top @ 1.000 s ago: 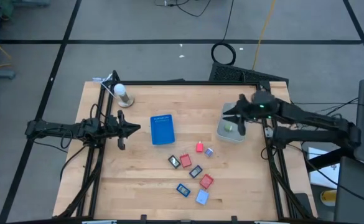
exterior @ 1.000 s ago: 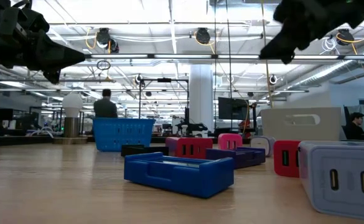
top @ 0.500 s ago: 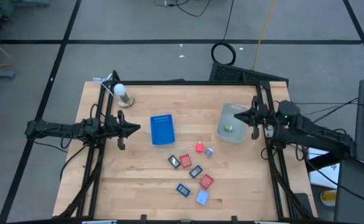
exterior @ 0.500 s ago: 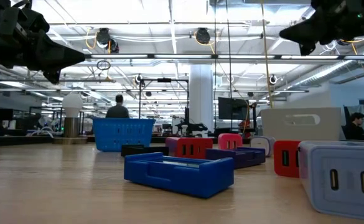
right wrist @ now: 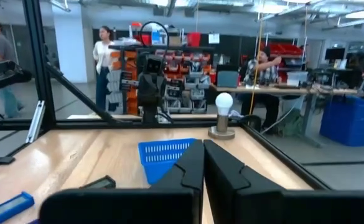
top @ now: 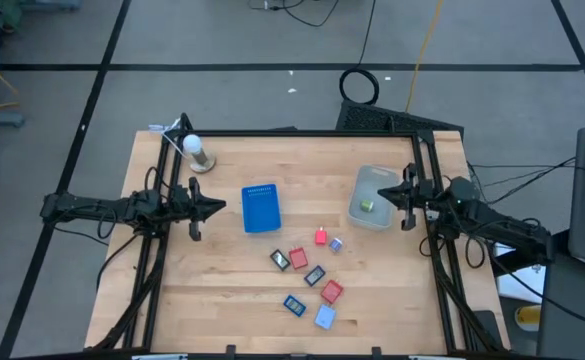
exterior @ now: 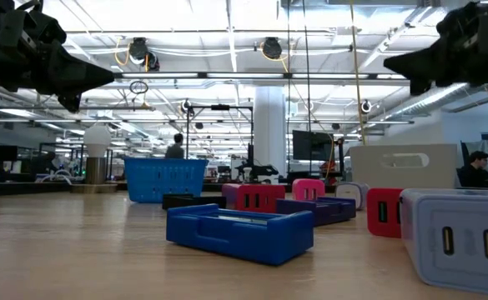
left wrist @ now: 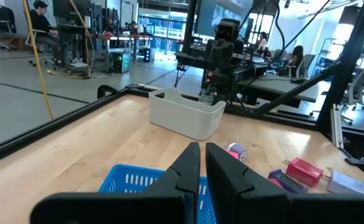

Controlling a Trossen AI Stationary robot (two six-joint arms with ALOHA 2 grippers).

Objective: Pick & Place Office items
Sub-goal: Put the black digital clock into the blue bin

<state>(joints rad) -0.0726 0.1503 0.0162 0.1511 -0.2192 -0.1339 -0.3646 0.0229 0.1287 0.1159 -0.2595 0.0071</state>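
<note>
Since a second ago the right gripper [top: 406,194] is pulling back from over the bin [top: 372,209] toward the table's [top: 222,290] right edge, jaws shut and empty, leaving a green piece [top: 368,205] inside. Eight office items [top: 308,275] are lying near the front-centre edge; they look light, stiff and slippery, best pinched across flat sides. The left gripper [top: 215,208] is waiting by the left edge, shut and empty.

From my seat, the wide bare wood between the blue tray [top: 261,209] and the grey bin [top: 373,197] is open for a pass. The office items [top: 310,272] crowd the centre-front, lying close together with only narrow gaps between them. The white bulb-shaped object [top: 197,152] stands near the far-left corner, just beyond the left arm.
</note>
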